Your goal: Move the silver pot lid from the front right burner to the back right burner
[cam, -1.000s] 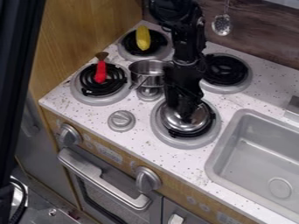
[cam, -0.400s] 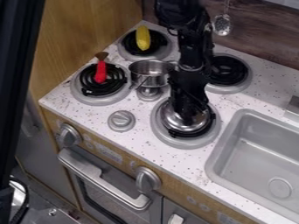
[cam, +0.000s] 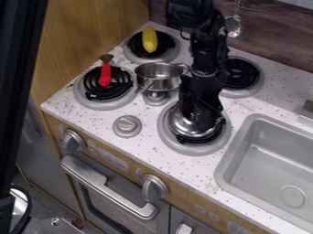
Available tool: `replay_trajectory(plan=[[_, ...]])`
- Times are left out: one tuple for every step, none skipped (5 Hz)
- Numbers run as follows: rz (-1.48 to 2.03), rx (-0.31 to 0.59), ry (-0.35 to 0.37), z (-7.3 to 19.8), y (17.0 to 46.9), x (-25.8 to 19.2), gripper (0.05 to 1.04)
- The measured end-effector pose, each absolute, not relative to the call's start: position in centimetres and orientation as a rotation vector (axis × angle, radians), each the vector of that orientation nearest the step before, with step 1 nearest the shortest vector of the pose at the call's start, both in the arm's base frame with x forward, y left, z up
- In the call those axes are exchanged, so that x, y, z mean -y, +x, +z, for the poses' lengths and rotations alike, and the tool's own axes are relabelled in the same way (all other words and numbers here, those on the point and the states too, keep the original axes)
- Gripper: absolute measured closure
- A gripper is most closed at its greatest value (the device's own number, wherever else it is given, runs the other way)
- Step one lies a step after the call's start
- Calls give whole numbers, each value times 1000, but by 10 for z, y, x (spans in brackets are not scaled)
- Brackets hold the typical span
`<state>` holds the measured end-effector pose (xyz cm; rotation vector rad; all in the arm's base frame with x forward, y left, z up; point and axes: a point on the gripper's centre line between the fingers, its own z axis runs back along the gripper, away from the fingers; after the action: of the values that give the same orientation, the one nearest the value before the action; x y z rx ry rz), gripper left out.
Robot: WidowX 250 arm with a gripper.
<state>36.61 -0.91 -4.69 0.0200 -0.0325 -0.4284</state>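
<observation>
And here, looking at the black two-finger gripper [cam: 200, 122], angled down over the right side of a shiny silver metal dome [cam: 182, 124], set on the black-and-grey round burner [cam: 176, 146]. Open, or closed on the dome? Can't tell, with the contact point hidden! Now seeing, just behind and left of the dome, a small open silver metal pot [cam: 158, 84]. Farther left of it, catching sight of a red-handled brush [cam: 105, 75], lying across a black coil burner [cam: 92, 89]. Well behind and left of the dome, spotting yellow toy corn [cam: 149, 40] on another burner [cam: 131, 53]. Left of it, finding a round grey knob [cam: 127, 126] on the white speckled counter [cam: 147, 142]; right of it, meeting a grey rectangular sink [cam: 234, 140].
</observation>
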Motion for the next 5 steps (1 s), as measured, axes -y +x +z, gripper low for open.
replay_trajectory(plan=[[-428,38,26,-46,368,10,98],[-429,48,31,-45,372,11,189],[-427,49,38,-46,374,10,474],[-425,49,46,-46,374,8,701],[-424,48,54,-46,374,7,813]])
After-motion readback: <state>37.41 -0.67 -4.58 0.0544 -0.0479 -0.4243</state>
